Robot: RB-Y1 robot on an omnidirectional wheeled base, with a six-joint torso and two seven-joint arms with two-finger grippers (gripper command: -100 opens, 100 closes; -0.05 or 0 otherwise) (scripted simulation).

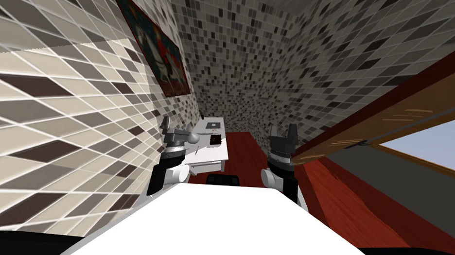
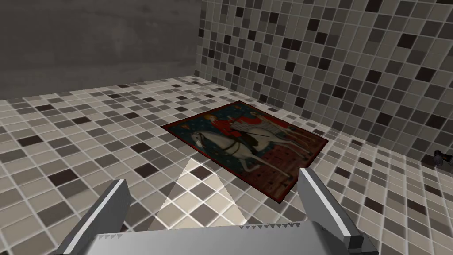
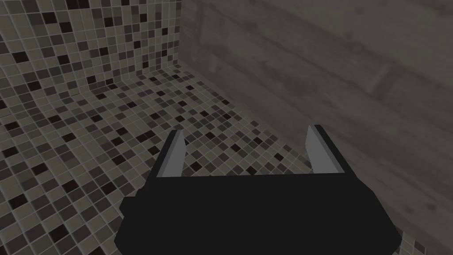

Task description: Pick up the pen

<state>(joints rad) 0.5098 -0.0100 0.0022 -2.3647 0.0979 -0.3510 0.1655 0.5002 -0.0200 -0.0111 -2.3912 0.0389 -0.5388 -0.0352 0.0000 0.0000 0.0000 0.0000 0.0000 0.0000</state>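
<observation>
1. The left end effector (image 2: 212, 178) grips nothing; its two fingers (image 2: 325, 201) stand wide apart, about a third of its wrist view's width; in the head view it is raised on the left, close to the tiled wall (image 1: 75, 125).
2. The right end effector (image 3: 247, 130) is likewise spread and empty, with bare space between its fingers (image 3: 174, 152); in the head view it is raised on the right, well apart from the left one.
3. Ahead, between the two end effectors, stands a white desk (image 1: 213, 153); its left edge shows just beside the left arm.
4. The desk top carries a few small things, among them a dark object (image 1: 215, 139) near its middle; they are too small to name, so I cannot tell which is the pen, nor exactly where it lies; neither end effector is touching the desk.
5. A red-brown floor (image 1: 249, 151) runs along the desk's right side; a wooden door (image 1: 397, 115) stands on the right, beyond the right end effector.
</observation>
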